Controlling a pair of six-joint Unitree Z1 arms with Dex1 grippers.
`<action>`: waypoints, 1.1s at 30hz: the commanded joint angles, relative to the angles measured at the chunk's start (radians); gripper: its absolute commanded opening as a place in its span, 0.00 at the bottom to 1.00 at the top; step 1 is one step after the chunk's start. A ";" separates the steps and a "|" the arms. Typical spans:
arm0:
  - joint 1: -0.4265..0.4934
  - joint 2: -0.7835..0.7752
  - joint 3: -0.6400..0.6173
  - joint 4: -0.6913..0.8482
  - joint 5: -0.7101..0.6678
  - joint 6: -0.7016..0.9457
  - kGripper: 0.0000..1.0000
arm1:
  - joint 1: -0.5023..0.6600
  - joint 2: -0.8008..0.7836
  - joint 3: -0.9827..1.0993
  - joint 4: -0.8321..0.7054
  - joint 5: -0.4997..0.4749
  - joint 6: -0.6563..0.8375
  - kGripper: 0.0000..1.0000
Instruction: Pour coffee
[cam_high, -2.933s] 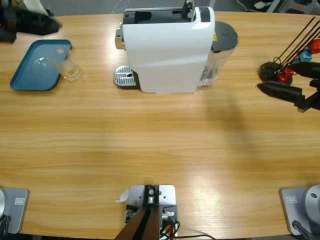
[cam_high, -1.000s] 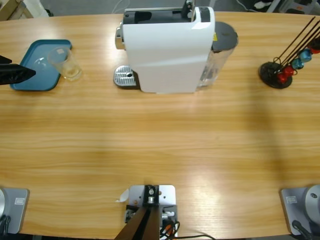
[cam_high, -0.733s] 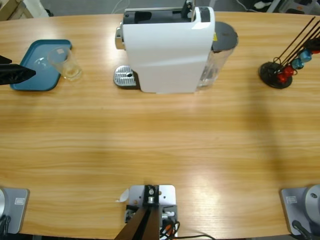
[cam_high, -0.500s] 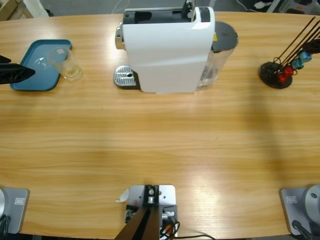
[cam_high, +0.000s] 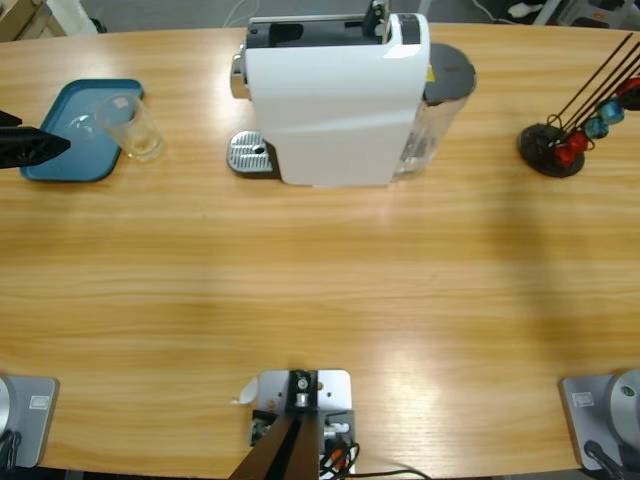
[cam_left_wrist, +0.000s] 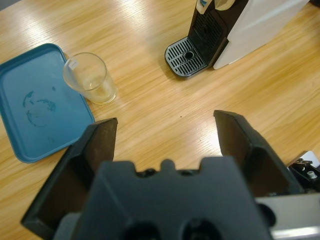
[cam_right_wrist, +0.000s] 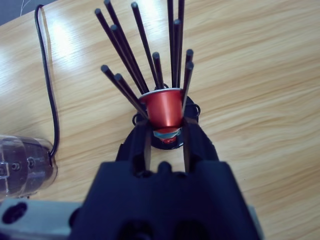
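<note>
From overhead we look straight down on the coffee machine (cam_high: 335, 95). Our left wrist camera, set left of the machine and angled down from nearby, shares its drip grate (cam_left_wrist: 186, 56) and the blue tray (cam_left_wrist: 30, 105) with the overhead. Our right wrist camera sits close over the capsule rack (cam_right_wrist: 160, 90), right of the machine.

Coffee machines: one (cam_high: 335, 95) — white, upper middle of the high view.
Drip grates: one (cam_high: 250, 154), at the machine's left foot.
Glass cups: one (cam_high: 130, 127), upper left, just beside the tray's right edge.
Trays: one (cam_high: 60, 140), blue, upper left.
Capsule racks: one (cam_high: 552, 145), black rods, far right.
Capsules: five counted in the high view — three red (cam_high: 568, 150), two blue (cam_high: 595, 127); two red and one blue in the right wrist view.
Grippers: two — left gripper (cam_left_wrist: 165, 135), right gripper (cam_right_wrist: 165, 132).
</note>
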 joint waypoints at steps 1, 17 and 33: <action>-0.014 -0.009 0.037 -0.012 0.017 0.011 0.81 | -0.014 0.008 0.026 -0.015 -0.006 -0.016 0.10; -0.017 -0.014 0.040 -0.012 0.017 0.011 0.81 | -0.003 -0.106 0.000 0.009 -0.009 -0.064 0.10; -0.019 -0.003 0.043 -0.024 0.006 0.011 0.81 | 0.145 -0.274 -0.177 0.223 0.026 -0.250 0.10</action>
